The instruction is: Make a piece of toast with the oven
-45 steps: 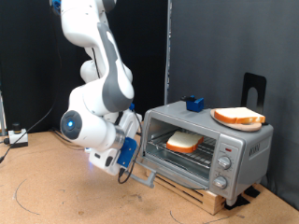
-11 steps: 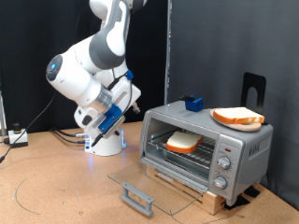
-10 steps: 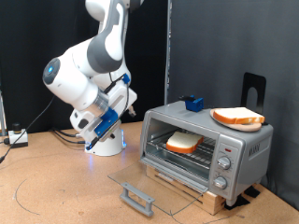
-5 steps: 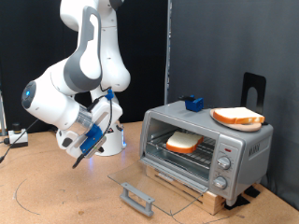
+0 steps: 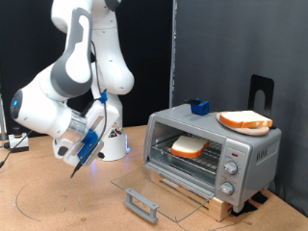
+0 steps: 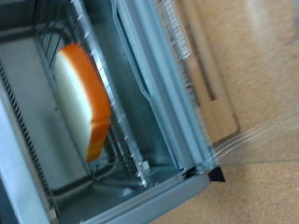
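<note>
The gripper (image 5: 77, 166) hangs low at the exterior view's left, well apart from the oven (image 5: 214, 152); its fingers are spread. The piece of toast (image 5: 189, 146) already sits on the wire rack (image 6: 93, 89) inside. The glass door (image 5: 154, 191) lies open, so closing up and toasting are left.
</note>
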